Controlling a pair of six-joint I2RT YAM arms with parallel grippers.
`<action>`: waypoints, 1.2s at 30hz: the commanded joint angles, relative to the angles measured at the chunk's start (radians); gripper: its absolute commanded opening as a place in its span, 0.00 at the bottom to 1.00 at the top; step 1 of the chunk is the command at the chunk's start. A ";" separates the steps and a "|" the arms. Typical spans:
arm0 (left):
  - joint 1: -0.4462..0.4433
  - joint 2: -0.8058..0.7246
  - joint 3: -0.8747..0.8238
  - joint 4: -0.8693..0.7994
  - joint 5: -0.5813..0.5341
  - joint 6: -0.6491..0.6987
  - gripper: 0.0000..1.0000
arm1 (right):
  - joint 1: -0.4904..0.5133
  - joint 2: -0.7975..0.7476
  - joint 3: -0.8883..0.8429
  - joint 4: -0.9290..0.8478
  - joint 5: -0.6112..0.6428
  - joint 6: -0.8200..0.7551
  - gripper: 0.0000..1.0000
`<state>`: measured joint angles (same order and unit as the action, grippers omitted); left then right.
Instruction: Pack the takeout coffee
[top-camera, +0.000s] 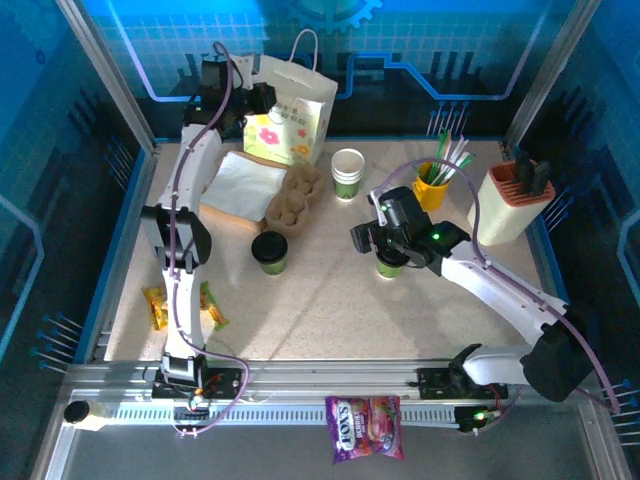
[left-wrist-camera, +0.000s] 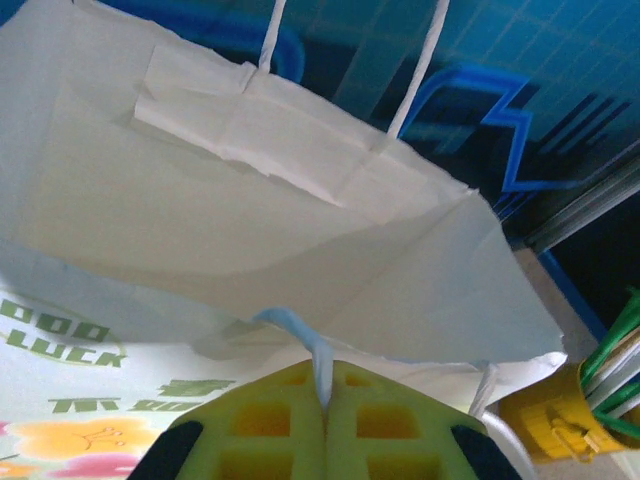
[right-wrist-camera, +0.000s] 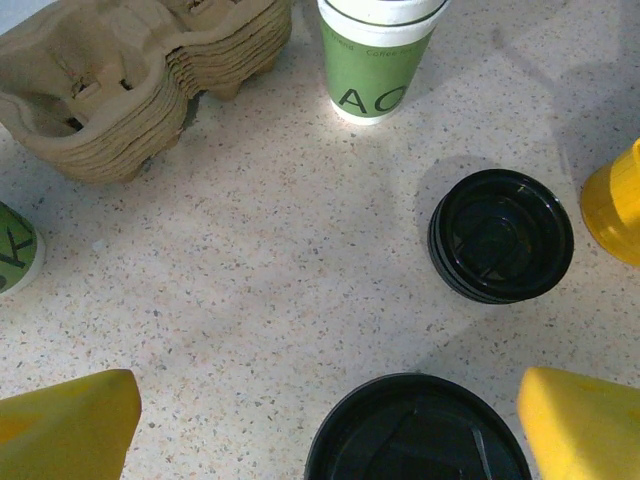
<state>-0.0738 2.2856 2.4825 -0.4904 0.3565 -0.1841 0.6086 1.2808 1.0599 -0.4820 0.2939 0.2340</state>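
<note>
One takeout coffee cup with a black lid stands alone left of the table's middle; its green side shows at the left edge of the right wrist view. The second cup sits under my right gripper; its black lid lies between the yellow fingers. That right gripper is open, above the lid, touching nothing. At the back, my left gripper is shut on the near handle of the white flower-printed paper bag, whose mouth gapes open.
A brown pulp cup carrier and white napkins lie beside the bag. A lidless cup stack, spare black lids, the yellow straw cup and an orange-white holder stand at the back right. Candy packets lie front left.
</note>
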 joint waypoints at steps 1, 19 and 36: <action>0.008 0.031 0.159 0.011 0.016 -0.016 0.00 | 0.016 -0.041 0.006 -0.029 0.032 -0.007 0.98; -0.088 -0.069 0.681 -0.627 -0.106 0.063 0.00 | 0.013 -0.193 0.044 -0.099 0.076 -0.045 0.99; -0.353 -0.296 0.623 -0.928 -0.216 0.239 0.00 | -0.008 -0.169 0.105 -0.161 0.059 -0.101 0.99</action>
<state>-0.3908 2.0644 3.1001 -1.3769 0.1505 0.0116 0.6075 1.1194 1.1263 -0.6121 0.3481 0.1513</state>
